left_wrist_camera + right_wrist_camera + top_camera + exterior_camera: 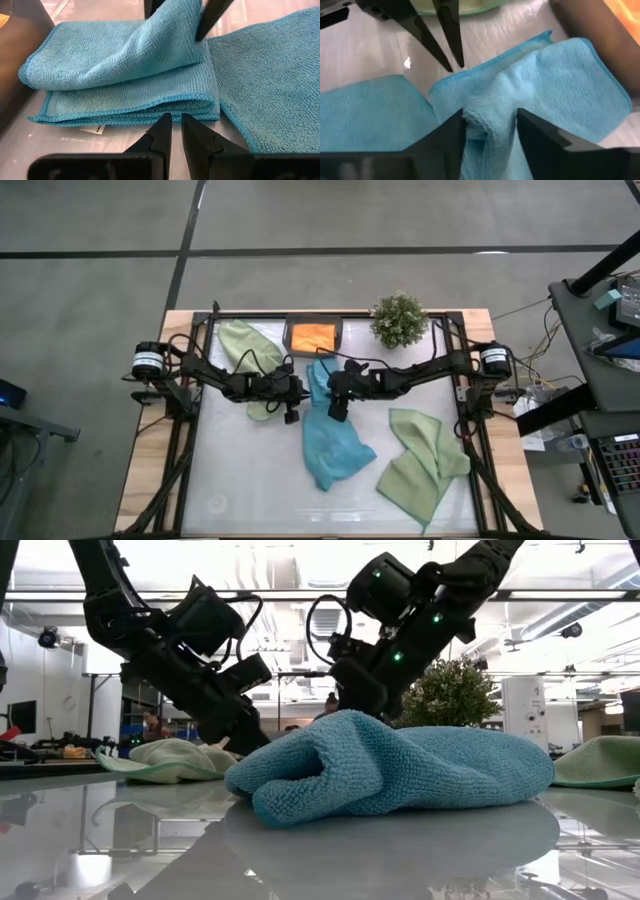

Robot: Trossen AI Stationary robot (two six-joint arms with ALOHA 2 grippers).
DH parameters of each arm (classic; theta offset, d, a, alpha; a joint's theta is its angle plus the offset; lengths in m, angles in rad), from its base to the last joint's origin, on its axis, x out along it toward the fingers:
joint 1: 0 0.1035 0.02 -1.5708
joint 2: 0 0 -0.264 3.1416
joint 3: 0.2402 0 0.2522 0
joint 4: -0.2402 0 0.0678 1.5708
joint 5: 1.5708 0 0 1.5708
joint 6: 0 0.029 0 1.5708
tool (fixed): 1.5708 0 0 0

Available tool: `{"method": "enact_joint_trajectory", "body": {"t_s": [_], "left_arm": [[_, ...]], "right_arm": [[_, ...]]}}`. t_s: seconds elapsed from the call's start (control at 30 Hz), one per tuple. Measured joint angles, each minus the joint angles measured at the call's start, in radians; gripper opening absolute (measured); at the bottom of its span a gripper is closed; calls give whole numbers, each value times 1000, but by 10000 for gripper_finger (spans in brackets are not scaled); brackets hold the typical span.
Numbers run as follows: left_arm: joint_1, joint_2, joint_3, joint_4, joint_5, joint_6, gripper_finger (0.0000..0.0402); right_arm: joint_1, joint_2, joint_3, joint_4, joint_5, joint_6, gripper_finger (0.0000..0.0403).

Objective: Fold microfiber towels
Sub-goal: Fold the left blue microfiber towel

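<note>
Two teal-blue microfiber towels (333,442) lie bunched mid-bench, one folded towel (125,80) just beside the other. Right tool (490,122) straddles a raised ridge of folded towel, fingers parted, cloth between them. Left tool (176,131) sits nearly clenched, empty, at that towel's edge. Sage green towels (420,462) lie apart.

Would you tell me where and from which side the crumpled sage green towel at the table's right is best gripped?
Probably at the light green towel's near pointed corner, approached from above. That corner lies flat, apart from the teal towel, while the middle is bunched in folds.
</note>
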Motion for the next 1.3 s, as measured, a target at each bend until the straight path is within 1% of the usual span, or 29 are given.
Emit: {"method": "enact_joint_trajectory", "body": {"t_s": [0.1,0.23,0.27,0.4,0.6,0.73,0.87,1.07,1.17,1.3], "left_arm": [[0,0,0,0,0,0,28],[-2,-24,3,9,1,3,28],[-2,-38,5,12,1,8,28],[-2,-116,1,-25,-7,48,28],[-2,-239,-3,-182,-22,62,28],[-1,-252,-16,-258,-27,55,28],[-1,-205,-42,-237,-27,35,28],[-1,-95,-48,-110,-27,2,28],[-1,-55,-42,-98,-21,1,28],[-1,-36,-30,-88,4,0,28]], "right_arm": [[4,6,0,28,-2,-2,114],[10,6,0,53,-2,-25,29],[13,6,0,61,-2,-28,20],[13,6,9,104,-4,-28,12],[15,6,39,102,-6,-29,9],[19,6,55,99,-6,-40,9],[22,6,62,103,-6,-42,9],[22,6,62,118,-4,-38,9],[22,6,62,133,-3,-38,9],[22,11,62,147,-2,-37,9]]}}
